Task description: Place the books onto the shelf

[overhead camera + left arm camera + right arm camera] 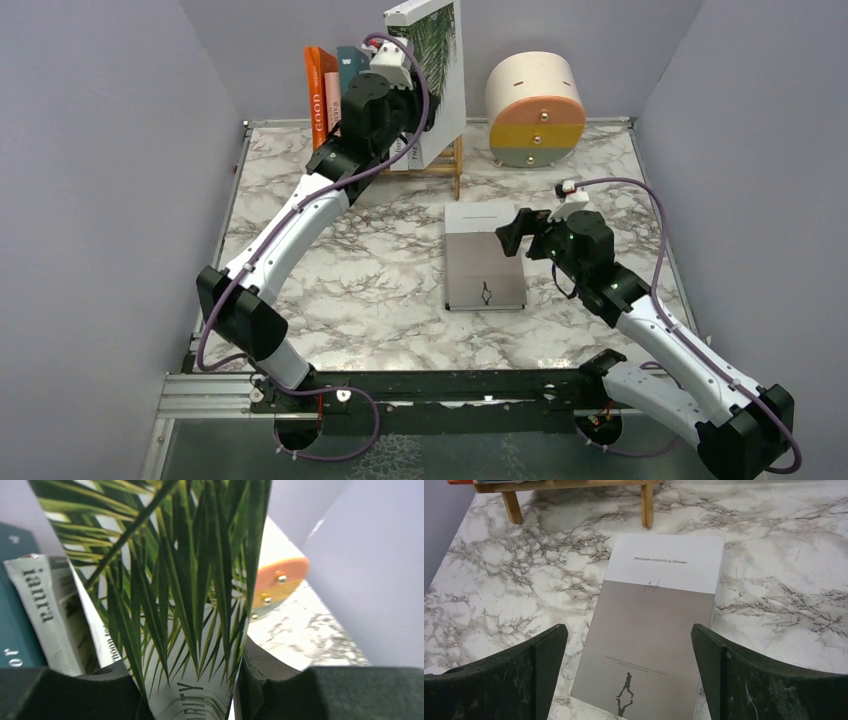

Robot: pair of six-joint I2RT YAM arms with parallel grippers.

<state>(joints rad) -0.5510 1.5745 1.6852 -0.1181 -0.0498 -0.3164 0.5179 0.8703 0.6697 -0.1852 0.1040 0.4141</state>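
The palm-leaf book (432, 60) stands upright and slightly tilted at the right end of the shelf (447, 167), with my left gripper (398, 72) shut on its spine. In the left wrist view its green cover (190, 580) sits clamped between both pads (270, 672). Orange (316, 95), pink (333, 112) and teal (350, 66) books stand on the shelf to its left, along with a white book (45, 615). A grey-and-white book (485, 265) lies flat mid-table. My right gripper (512, 238) hovers open above it, its fingers straddling the cover (649, 625) without touching.
A round cream, yellow and orange drawer unit (537, 108) stands at the back right, close to the shelf's end. The shelf's wooden legs (646, 507) are just beyond the flat book. Grey walls enclose the marble table (330, 290) on three sides.
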